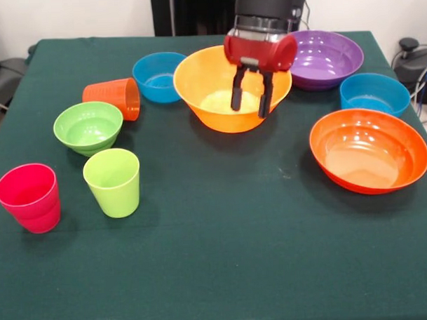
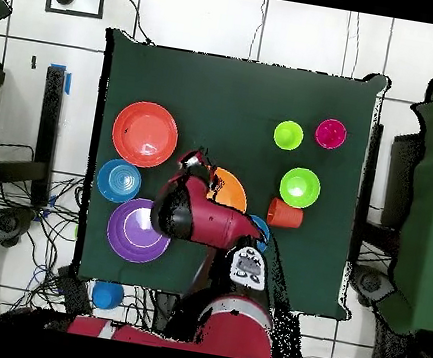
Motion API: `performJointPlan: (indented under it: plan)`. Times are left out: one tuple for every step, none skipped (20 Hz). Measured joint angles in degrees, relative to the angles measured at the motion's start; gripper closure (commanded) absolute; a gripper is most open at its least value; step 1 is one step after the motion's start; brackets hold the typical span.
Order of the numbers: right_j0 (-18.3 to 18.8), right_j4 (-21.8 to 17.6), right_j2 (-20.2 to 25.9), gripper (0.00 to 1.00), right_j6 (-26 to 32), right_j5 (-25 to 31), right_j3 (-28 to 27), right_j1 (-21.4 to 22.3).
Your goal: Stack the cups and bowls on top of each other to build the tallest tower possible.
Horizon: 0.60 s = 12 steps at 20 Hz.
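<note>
**Open pincer over the yellow-orange bowl**

The pincer (image 1: 252, 95) hung with its fingers parted and empty, its tips at the yellow-orange bowl (image 1: 211, 83) on the green tabletop (image 1: 224, 258). Just behind it sat the purple bowl (image 1: 329, 57) — the red-orange bowl (image 1: 369, 149) and one blue bowl (image 1: 374, 93) lay off to the same side. On the other side stood the second blue bowl (image 1: 158, 76), the tipped orange cup (image 1: 114, 97), the green bowl (image 1: 88, 126), the lime cup (image 1: 113, 181) and the red cup (image 1: 29, 196) — all apart, none stacked

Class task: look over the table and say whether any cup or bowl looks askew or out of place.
One thing: the orange cup lies tipped on its side beside the small green bowl, while the lime green cup and pinkish red cup stand upright.
</note>
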State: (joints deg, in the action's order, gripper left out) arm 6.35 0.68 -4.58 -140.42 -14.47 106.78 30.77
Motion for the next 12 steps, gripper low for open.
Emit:
performJointPlan:
  plan:
    - [0.2, 0.0, 0.0, 0.0, 0.0, 0.0, -2.3, -1.4]
    - [0.3, 0.0, -0.1, 0.0, 0.0, 0.0, -3.4, -2.2]
    - [0.4, 0.0, -0.1, 0.0, 0.0, 0.0, -4.1, -2.8]
    - [0.5, 0.0, -0.1, 0.0, 0.0, 0.0, -5.7, -4.0]
    - [0.6, 0.0, -0.1, 0.0, 0.0, 0.0, -6.9, -5.1]
    - [0.6, 0.0, -0.2, 0.0, 0.0, 0.0, -7.8, -6.0]
    - [0.6, 0.1, -0.3, 0.0, 0.0, 0.0, -8.8, -7.1]
    - [0.5, 0.3, -0.4, 0.0, 0.0, 0.1, -9.4, -7.7]
    - [0.4, 0.6, -0.7, 0.0, 0.0, 0.4, -10.3, -8.9]
    - [0.3, 0.8, -0.9, 0.0, 0.0, 0.6, -10.5, -9.3]
    - [-0.1, 1.2, -1.4, 0.0, 0.0, 1.6, -10.7, -10.1]
    - [-0.3, 1.2, -1.7, 0.0, 0.0, 2.2, -10.7, -10.2]
